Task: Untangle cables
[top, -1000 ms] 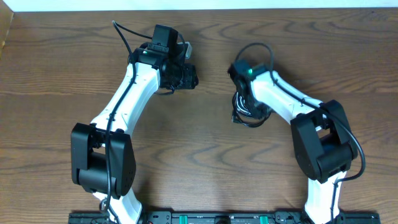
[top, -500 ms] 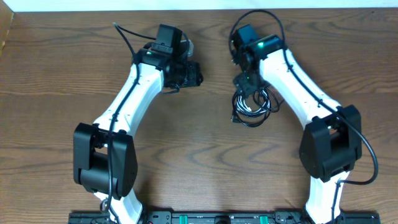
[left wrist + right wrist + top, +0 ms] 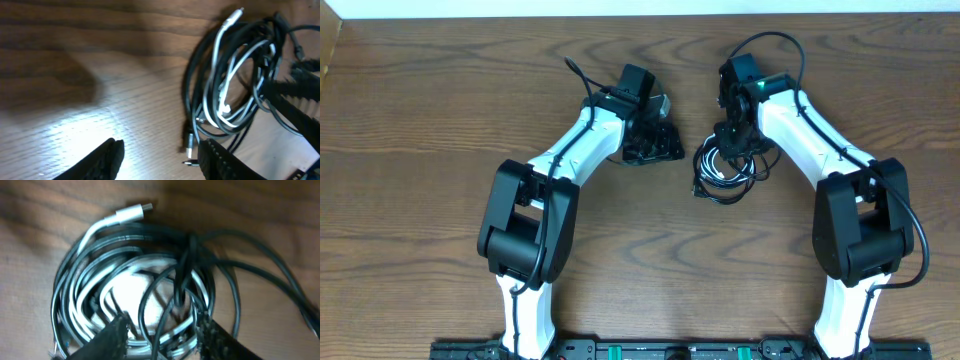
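On the wooden table (image 3: 420,150), just right of center, the cables (image 3: 724,172) are lying in one coiled bundle. Black cables (image 3: 75,270) are looping round and round, and the white cable (image 3: 95,230) is threading through the same coil with its plug (image 3: 134,212) sticking out at the edge. One black strand is crossing over the top of the loops and another is trailing off to the side.

The right gripper (image 3: 732,140) is hanging directly over the bundle. In its wrist view the jaws are standing apart and straddling the coil's near edge, with cords running between them but nothing pinched. The left gripper (image 3: 665,143) is sitting just beside the bundle on its left. Its jaws are spread wide over bare wood and carrying nothing, with the coil lying ahead and to the right in its own view.

Progress, as a judgement: basically nothing is separated so far. No cord is lying apart from the others, and the white one is not yet pulled free. Everything is remaining to do: grabbing a strand or plug end, pinning the rest, drawing each cord out, and laying them apart.
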Tool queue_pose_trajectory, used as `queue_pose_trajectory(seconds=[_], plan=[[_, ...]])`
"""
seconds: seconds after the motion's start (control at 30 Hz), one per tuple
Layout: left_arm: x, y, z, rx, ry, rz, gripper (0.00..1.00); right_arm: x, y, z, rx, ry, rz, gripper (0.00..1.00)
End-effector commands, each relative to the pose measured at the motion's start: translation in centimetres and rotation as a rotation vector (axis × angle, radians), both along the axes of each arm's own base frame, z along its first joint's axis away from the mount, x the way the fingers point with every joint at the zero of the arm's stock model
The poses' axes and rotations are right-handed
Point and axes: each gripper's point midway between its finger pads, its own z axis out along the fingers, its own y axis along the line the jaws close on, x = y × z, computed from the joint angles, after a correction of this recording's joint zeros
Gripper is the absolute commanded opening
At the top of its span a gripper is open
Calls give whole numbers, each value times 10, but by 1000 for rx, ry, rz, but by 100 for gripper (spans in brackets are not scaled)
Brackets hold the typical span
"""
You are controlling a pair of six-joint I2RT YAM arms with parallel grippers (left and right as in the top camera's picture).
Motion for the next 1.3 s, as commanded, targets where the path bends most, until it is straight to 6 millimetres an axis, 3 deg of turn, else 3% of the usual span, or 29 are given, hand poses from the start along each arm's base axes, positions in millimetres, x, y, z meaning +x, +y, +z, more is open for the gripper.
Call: queue_pose_trajectory(seconds=[0.0,0.3,0.6,0.73,0.8,0.9,1.27], plan=[[-7,-12,3,-39,16,-23,54,2,4,-4,22,-16,-11,35],[-14,-28,-11,-33,20,-60,54,14,-4,-3,-21,-69,-23,34],[-22,-56,-33,-38,24,-88,54,13,-12,-5,-39,-62,-36,33],[-24,-57,-43,28,4,-90,54,9,-15,-7,-44,-45,-40,30],[-25,-57,-46,54,-10,-91,44,8,-15,-8,-45,-42,-38,30],[-24,-57,-48,86,-30,-90,8,8,-15,-8,-46,-40,-39,29],[-30,-51,-51,112,2,-89,8,2,-19,-11,-54,-21,-60,31]])
